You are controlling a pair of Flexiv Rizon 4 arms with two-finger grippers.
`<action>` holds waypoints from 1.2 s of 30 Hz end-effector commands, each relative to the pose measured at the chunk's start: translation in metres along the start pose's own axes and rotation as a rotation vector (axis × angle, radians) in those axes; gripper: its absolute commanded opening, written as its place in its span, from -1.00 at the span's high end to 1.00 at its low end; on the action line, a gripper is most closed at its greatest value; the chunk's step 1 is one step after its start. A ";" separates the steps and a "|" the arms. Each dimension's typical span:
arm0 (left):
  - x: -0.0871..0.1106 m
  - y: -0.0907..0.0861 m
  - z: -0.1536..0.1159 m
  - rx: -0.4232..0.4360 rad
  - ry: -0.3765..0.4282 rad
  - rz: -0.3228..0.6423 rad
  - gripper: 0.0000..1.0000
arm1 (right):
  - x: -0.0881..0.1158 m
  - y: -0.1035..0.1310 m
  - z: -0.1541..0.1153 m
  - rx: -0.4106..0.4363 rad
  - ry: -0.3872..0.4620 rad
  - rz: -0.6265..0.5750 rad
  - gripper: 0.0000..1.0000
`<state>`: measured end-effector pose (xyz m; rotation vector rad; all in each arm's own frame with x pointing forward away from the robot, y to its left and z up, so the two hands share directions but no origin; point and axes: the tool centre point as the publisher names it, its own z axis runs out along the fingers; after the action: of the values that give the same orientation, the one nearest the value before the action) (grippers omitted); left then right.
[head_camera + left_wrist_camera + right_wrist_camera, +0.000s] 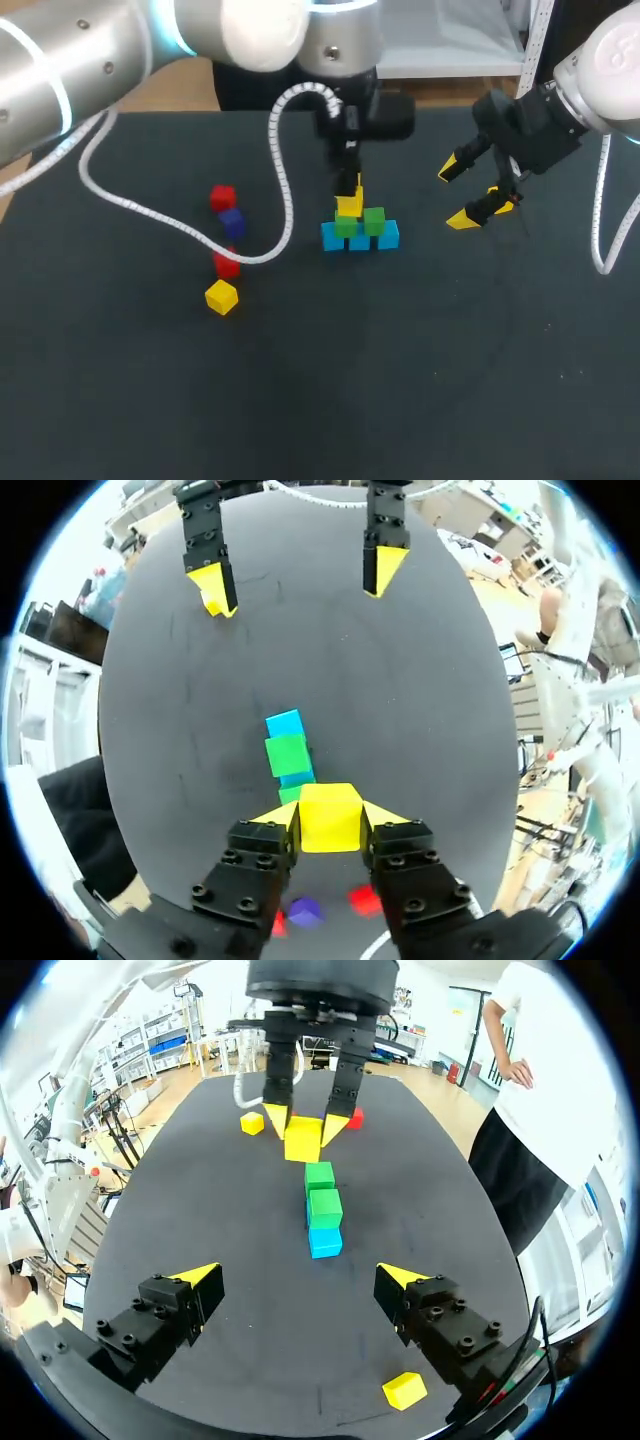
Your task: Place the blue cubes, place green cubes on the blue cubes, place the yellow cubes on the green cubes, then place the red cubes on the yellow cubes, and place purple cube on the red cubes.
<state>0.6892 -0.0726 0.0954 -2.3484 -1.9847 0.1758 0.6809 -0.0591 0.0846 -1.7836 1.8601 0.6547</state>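
One yellow cube [330,818] is pinched in the left gripper [331,814], just over the green cubes [287,755] beneath its tips, where an off-centre release could topple it; the right gripper [298,1278] hangs open.

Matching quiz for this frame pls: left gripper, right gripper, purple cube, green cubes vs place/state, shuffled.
Things:
1. left gripper
2. right gripper
3. purple cube
4. green cubes

Place or state:
A. on the blue cubes
B. open, holding nothing
C. between the two red cubes
D. shut on a yellow cube

Pairs: 1-D, 2-B, 3-C, 4-A
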 end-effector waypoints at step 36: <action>-0.025 -0.038 0.004 -0.105 0.066 -0.275 1.00 | 0.000 0.001 0.000 0.002 -0.001 0.000 -1.00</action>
<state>0.6561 -0.0985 0.1025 -2.0077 -2.2434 0.0367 0.6809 -0.0592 0.0846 -1.7835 1.8601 0.6547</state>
